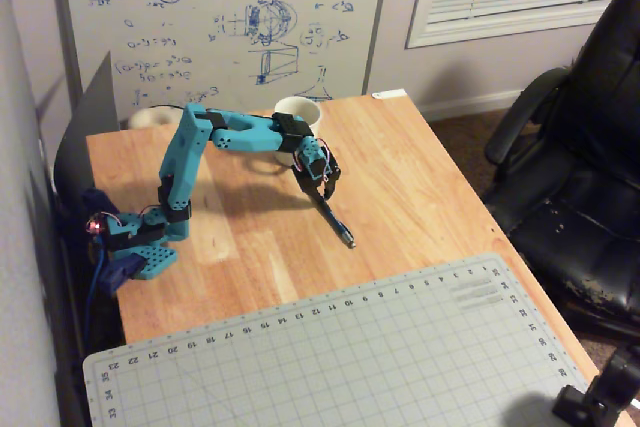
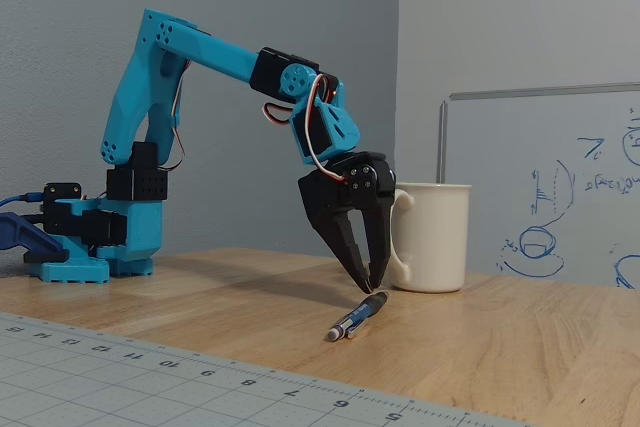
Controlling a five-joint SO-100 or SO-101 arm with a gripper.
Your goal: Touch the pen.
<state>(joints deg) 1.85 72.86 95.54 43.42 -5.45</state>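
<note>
The pen lies flat on the wooden table, a slim dark pen with a lighter tip toward the grey mat; in the overhead view it runs diagonally from the gripper toward the mat. My gripper points down with its black fingers closed together, their tips right at the pen's far end, touching or almost touching it. In the overhead view the gripper sits just over the pen's upper end. It holds nothing.
A white mug stands just behind the gripper, also seen in the overhead view. A grey cutting mat covers the near table. The arm's base is at the left. A black office chair stands to the right.
</note>
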